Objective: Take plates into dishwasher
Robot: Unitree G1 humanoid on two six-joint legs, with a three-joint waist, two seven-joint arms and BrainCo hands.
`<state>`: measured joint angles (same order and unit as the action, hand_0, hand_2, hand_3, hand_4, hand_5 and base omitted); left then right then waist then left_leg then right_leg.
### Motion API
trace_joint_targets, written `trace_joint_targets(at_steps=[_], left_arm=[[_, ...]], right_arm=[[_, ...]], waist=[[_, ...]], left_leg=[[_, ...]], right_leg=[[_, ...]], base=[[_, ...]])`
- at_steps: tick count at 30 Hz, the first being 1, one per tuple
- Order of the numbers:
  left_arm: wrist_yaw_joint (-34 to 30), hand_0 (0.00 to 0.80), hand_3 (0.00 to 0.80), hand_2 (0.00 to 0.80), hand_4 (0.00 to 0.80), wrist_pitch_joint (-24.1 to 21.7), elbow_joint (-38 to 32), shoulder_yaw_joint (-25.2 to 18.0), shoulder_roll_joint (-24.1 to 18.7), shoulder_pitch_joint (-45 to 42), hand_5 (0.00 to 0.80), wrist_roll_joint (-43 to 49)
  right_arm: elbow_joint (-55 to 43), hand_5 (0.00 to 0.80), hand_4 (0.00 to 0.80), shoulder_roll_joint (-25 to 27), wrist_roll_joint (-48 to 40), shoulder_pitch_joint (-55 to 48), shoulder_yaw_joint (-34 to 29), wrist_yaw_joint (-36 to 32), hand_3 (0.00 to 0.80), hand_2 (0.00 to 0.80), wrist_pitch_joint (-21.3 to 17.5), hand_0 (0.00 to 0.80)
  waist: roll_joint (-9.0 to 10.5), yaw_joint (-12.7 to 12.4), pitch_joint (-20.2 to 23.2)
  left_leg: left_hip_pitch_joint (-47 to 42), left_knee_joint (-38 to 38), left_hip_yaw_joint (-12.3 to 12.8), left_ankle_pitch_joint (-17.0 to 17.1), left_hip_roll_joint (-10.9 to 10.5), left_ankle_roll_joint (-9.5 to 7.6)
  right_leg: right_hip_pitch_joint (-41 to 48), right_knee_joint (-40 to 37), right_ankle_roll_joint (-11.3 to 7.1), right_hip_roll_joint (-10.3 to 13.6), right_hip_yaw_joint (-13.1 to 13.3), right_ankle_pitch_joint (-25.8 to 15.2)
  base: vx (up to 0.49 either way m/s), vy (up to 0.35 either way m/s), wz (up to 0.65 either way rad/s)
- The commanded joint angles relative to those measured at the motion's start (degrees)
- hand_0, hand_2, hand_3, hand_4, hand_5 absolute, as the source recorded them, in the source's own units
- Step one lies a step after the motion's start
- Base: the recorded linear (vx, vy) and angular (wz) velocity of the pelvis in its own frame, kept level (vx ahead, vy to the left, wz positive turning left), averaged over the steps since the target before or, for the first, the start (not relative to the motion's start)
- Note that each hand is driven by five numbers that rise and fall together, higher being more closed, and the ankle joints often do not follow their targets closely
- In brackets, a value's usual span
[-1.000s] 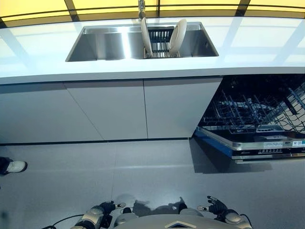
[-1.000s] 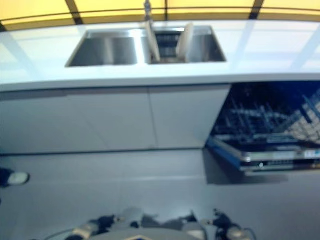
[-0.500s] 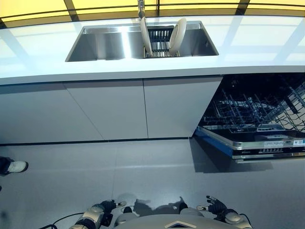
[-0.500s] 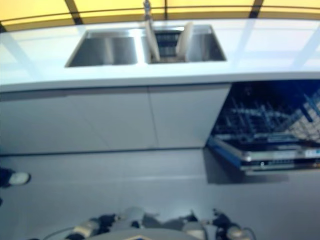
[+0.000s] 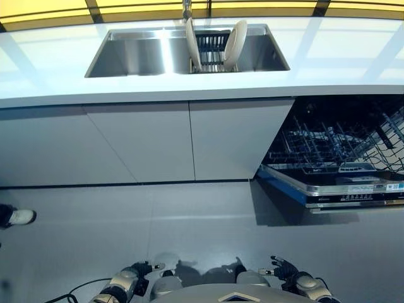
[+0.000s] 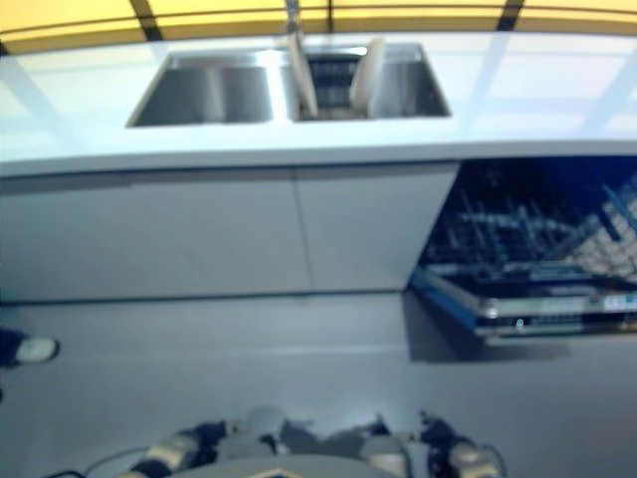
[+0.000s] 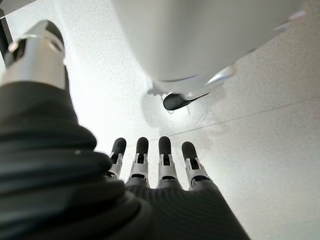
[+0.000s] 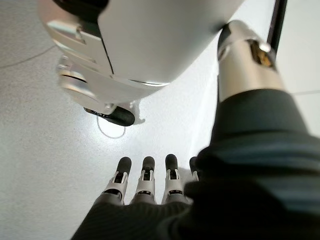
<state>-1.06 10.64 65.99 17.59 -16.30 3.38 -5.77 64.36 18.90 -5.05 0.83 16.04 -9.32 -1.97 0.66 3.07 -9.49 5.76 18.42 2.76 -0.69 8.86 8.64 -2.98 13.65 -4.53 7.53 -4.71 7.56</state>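
Note:
Two white plates stand on edge in a dark rack in the sink (image 5: 132, 53): one at the rack's left (image 5: 192, 44), one at its right (image 5: 235, 44). The dishwasher (image 5: 341, 158) stands open at the right under the counter, its wire rack (image 5: 334, 142) pulled out over the lowered door. My left hand (image 5: 136, 275) and right hand (image 5: 285, 270) hang low at my sides, far from the counter. Both are open and empty, fingers straight over the floor in the left wrist view (image 7: 150, 155) and the right wrist view (image 8: 145, 175).
A white counter (image 5: 353, 63) runs across the far side over grey cabinet doors (image 5: 145, 142). A person's white shoe (image 5: 19, 216) shows at the left edge on the grey floor. The lowered dishwasher door (image 5: 328, 192) juts out into the floor at the right.
The whole picture has shifted slightly, so the camera has moved. The hands and plates have not visibly changed.

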Motion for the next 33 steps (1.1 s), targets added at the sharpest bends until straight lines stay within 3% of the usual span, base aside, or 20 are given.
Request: trace_joint_targets(at_steps=[1, 3, 5, 7, 10, 12, 14, 17, 20, 24, 30, 33], left_arm=[[0.49, 0.000, 0.000, 0.000, 0.000, -0.48, -0.63, -2.28, 0.53, 0.15, 0.000, 0.48], [-0.48, 0.000, 0.000, 0.000, 0.000, -0.61, -0.34, -2.73, 0.56, -0.68, 0.000, 1.51], [-0.36, 0.000, 0.000, 0.000, 0.000, -0.16, -0.81, -2.53, 0.77, -1.93, 0.000, 2.42], [0.62, 0.000, 0.000, 0.000, 0.000, 0.25, -1.49, -2.28, 0.78, -2.98, 0.000, 2.29], [-0.10, 0.000, 0.000, 0.000, 0.000, -0.32, -1.49, -2.94, 0.04, -2.66, 0.000, 1.49], [0.33, 0.000, 0.000, 0.000, 0.000, 0.17, -2.51, -3.15, -0.87, -2.03, 0.000, 2.43], [-0.44, 0.000, 0.000, 0.000, 0.000, 0.24, -2.63, -3.06, -2.06, -1.30, 0.000, 2.92], [-2.06, 0.000, 0.000, 0.000, 0.000, 1.50, -3.93, -2.14, -3.42, -0.87, 0.000, 5.17], [-2.83, 0.000, 0.000, 0.000, 0.000, 2.17, -4.51, -0.83, -5.33, -0.52, 0.000, 4.17], [-2.79, 0.000, 0.000, 0.000, 0.000, 1.37, -2.86, -0.54, -6.30, 0.24, 0.000, 4.24], [-1.75, 0.000, 0.000, 0.000, 0.000, 0.17, -0.06, -0.95, -5.22, 0.74, 0.000, 4.54], [-1.38, 0.000, 0.000, 0.000, 0.000, -0.13, 1.05, -1.08, -4.97, 0.83, 0.000, 5.19]], right_arm=[[0.60, 0.000, 0.000, 1.95, 3.25, 0.32, 3.11, -5.17, 0.000, 0.000, -0.40, 0.000], [0.13, 0.000, 0.000, 2.30, 3.39, 0.67, 3.71, -8.43, 0.000, 0.000, -1.68, 0.000], [-3.00, 0.000, 0.000, 3.10, 3.31, 1.57, 5.43, -13.59, 0.000, 0.000, -1.76, 0.000], [-8.15, 0.000, 0.000, 4.32, 2.44, 3.03, 7.58, -18.15, 0.000, 0.000, -1.39, 0.000], [-16.19, 0.000, 0.000, 4.83, 1.04, 4.34, 9.09, -19.19, 0.000, 0.000, 0.81, 0.000], [-20.50, 0.000, 0.000, 3.85, 1.90, 3.92, 9.67, -18.92, 0.000, 0.000, 4.05, 0.000], [-21.86, 0.000, 0.000, 3.65, 2.63, 3.18, 10.06, -20.28, 0.000, 0.000, 3.69, 0.000], [-27.65, 0.000, 0.000, 4.82, 2.89, 2.45, 10.66, -24.85, 0.000, 0.000, 5.29, 0.000], [-41.57, 0.000, 0.000, 11.12, -0.31, 3.54, 11.41, -32.19, 0.000, 0.000, 8.88, 0.000], [-57.48, 0.000, 0.000, 17.03, -9.42, 8.84, 10.24, -36.83, 0.000, 0.000, 9.88, 0.000], [-71.56, 0.000, 0.000, 20.86, -25.01, 21.67, 4.60, -29.94, 0.000, 0.000, 10.37, 0.000], [-71.12, 0.000, 0.000, 20.04, -31.12, 28.15, 0.34, -24.16, 0.000, 0.000, 10.74, 0.000]], waist=[[0.07, -2.58, -2.09], [-1.07, -4.09, -2.50], [-2.13, -6.58, -2.32], [-2.22, -8.45, -1.75], [-1.32, -8.61, -0.35], [0.23, -9.33, 1.13], [1.39, -9.80, 2.28], [2.85, -10.02, 3.60], [3.65, -9.29, 4.32], [4.36, -9.35, 5.13], [4.56, -8.41, 6.40], [4.22, -8.75, 7.54]], left_leg=[[8.70, 2.14, 2.32, 4.74, -8.23, -6.77], [8.67, -5.25, 1.40, 8.83, -6.81, -5.31], [9.80, -14.23, -1.90, 14.95, -4.82, -2.75], [10.85, -17.71, -4.04, 16.93, -3.61, -1.64], [10.32, -15.64, -1.85, 11.87, -3.55, -3.53], [10.57, -12.52, -0.89, 9.41, -4.31, -4.74], [10.56, -11.32, 0.66, 8.42, -4.24, -5.52], [9.91, -10.68, 0.43, 7.89, -5.34, -6.43], [8.99, -10.07, 0.25, 6.35, -6.22, -7.43], [8.51, -9.84, 0.93, 5.30, -7.40, -8.25], [6.27, -11.18, 2.77, 4.25, -8.47, -8.90], [5.52, -12.36, 3.09, 3.90, -9.13, -9.42]], right_leg=[[8.56, -7.90, 5.68, -8.56, 0.08, -1.18], [11.07, -8.18, 5.23, -9.53, 0.59, 0.10], [15.47, -9.54, 4.65, -10.15, 2.60, 1.62], [18.71, -10.30, 4.48, -9.77, 4.90, 3.25], [19.99, -8.25, 3.09, -6.75, 5.86, 5.80], [21.07, -8.13, 0.50, -3.42, 4.17, 5.12], [21.57, -7.60, -1.04, -1.35, 2.25, 4.32], [19.74, -5.22, -3.14, 1.10, 0.82, 0.23], [16.67, -2.74, -4.06, 3.04, 0.65, -3.66], [14.97, -2.40, -4.62, 4.76, 0.25, -8.42], [12.65, -0.59, -5.06, 6.31, 1.24, -14.46], [12.59, 3.29, -5.01, 7.01, 1.61, -18.29]], base=[[0.366, 0.095, -0.17], [0.480, 0.118, -0.18], [0.506, 0.117, -0.42], [0.494, 0.128, -0.40], [0.401, 0.145, 0.03], [0.265, 0.059, -0.10], [0.253, 0.025, -0.10], [0.221, 0.024, -0.16], [0.171, 0.045, 0.05], [0.088, 0.009, -0.11], [0.089, 0.080, -0.11], [0.081, 0.127, -0.01]])
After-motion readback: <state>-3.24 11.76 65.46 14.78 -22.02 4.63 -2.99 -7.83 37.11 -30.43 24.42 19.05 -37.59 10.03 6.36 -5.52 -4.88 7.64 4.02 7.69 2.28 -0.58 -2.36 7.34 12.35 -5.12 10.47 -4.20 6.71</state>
